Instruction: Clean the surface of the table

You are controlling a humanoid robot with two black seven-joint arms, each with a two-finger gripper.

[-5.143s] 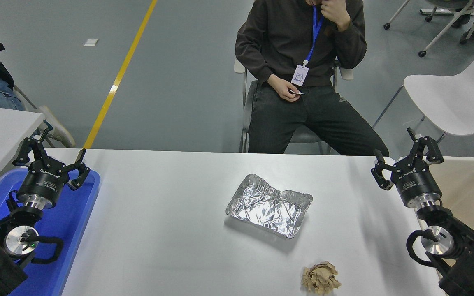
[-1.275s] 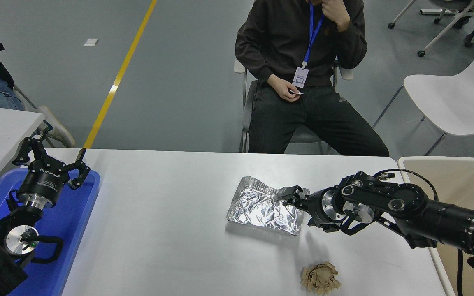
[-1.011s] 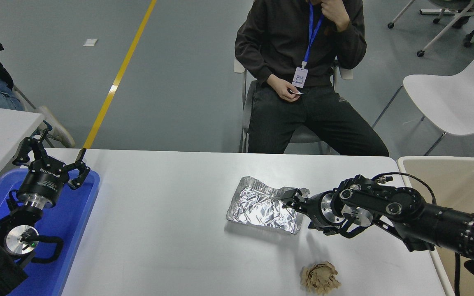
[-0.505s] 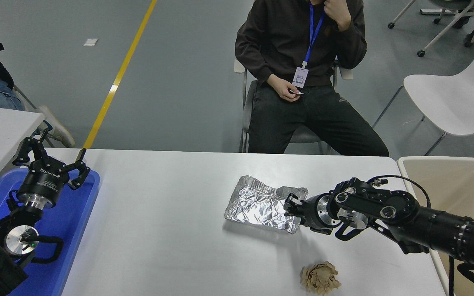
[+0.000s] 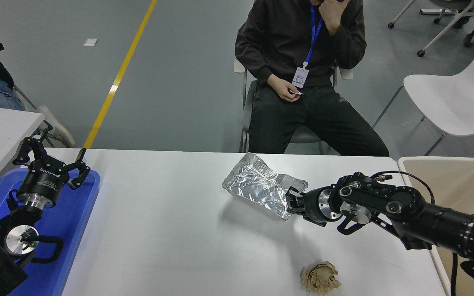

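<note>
Right arm stretched leftward, low | right pincer clamps foil tray, tilted, lifted

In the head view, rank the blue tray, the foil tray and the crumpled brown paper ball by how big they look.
Largest to smallest:
1. blue tray, though it is cut off by the picture's edge and partly covered by the left arm.
2. foil tray, lifted and tilted in the right gripper.
3. crumpled brown paper ball, clearly smallest despite lying nearest the camera.
</note>
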